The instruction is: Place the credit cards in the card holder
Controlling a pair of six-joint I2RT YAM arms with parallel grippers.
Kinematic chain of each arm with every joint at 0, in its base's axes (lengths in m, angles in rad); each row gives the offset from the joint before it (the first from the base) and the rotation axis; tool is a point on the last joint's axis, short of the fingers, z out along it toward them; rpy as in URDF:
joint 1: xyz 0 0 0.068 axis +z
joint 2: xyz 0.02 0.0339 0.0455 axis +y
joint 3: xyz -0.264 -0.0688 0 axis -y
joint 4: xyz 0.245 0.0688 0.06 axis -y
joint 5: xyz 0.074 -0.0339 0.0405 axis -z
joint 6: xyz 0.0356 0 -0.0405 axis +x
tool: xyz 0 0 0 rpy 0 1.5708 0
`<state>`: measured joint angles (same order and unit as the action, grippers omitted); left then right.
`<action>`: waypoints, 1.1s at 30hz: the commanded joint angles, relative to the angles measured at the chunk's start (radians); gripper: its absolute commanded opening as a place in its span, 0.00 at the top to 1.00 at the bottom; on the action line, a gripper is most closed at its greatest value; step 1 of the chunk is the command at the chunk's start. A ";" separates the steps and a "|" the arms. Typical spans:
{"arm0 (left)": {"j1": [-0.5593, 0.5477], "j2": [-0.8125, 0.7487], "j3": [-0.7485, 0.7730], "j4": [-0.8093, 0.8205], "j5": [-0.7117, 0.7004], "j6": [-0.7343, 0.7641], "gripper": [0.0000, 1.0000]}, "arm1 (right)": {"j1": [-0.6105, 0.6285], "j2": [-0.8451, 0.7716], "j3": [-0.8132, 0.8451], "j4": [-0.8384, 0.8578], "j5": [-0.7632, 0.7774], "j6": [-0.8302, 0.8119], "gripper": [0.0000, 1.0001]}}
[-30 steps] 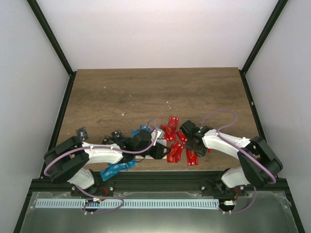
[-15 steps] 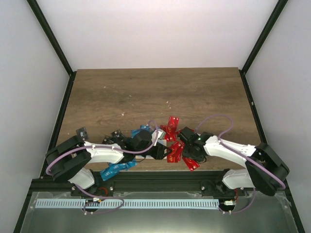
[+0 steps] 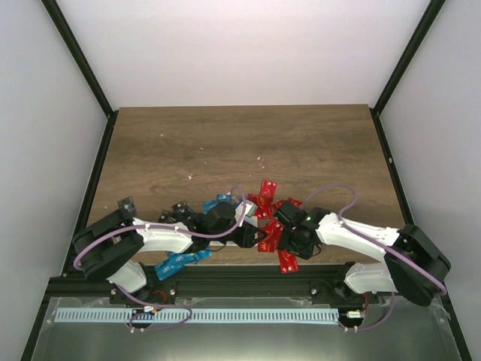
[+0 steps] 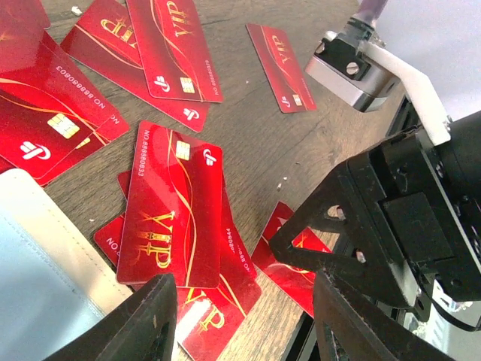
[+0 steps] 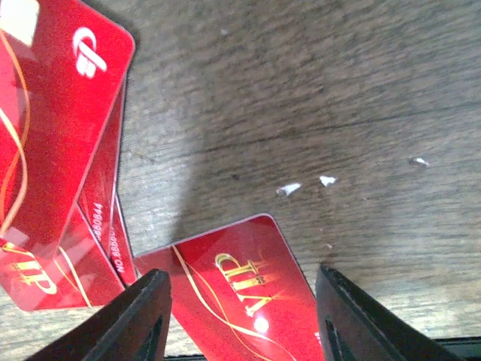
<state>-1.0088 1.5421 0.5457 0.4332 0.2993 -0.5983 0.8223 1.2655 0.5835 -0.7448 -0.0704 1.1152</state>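
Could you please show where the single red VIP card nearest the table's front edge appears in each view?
Top external: the single red VIP card lies at the front edge of the wooden table, right of centre.
Left wrist: the card sits low, right of centre, partly hidden.
Right wrist: the card fills the bottom centre, between the right gripper's fingers.
Shared landmark: the overlapping pile of red cards beside it.

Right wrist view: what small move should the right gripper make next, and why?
Probably ease the right gripper straight down onto the red card and close. Its jaws stand apart and empty, with that card lying flat on the table between them.
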 commanded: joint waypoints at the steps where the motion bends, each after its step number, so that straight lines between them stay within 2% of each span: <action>1: 0.000 0.005 0.001 0.036 0.011 0.003 0.48 | 0.017 0.037 -0.030 -0.139 -0.014 -0.010 0.38; 5: 0.001 -0.004 -0.003 0.035 0.008 0.002 0.48 | 0.020 0.007 -0.043 -0.152 -0.078 -0.027 0.18; 8: -0.001 -0.005 -0.003 0.039 0.008 0.002 0.48 | 0.025 -0.018 -0.043 -0.169 -0.115 -0.047 0.05; 10: -0.002 -0.004 -0.003 0.039 0.009 0.002 0.48 | 0.036 -0.029 -0.029 -0.189 -0.125 -0.052 0.01; 14: -0.001 -0.003 -0.003 0.044 0.011 0.000 0.48 | 0.063 -0.029 -0.011 -0.219 -0.127 -0.059 0.00; 26: -0.001 0.003 -0.004 0.047 0.013 -0.001 0.49 | 0.123 0.118 0.049 -0.119 -0.119 -0.123 0.01; 33: -0.002 0.012 0.001 0.047 0.016 -0.001 0.49 | 0.164 0.142 0.082 -0.090 -0.112 -0.130 0.02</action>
<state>-1.0088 1.5421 0.5457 0.4473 0.3008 -0.5991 0.9569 1.3979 0.6266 -0.8604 -0.1932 0.9981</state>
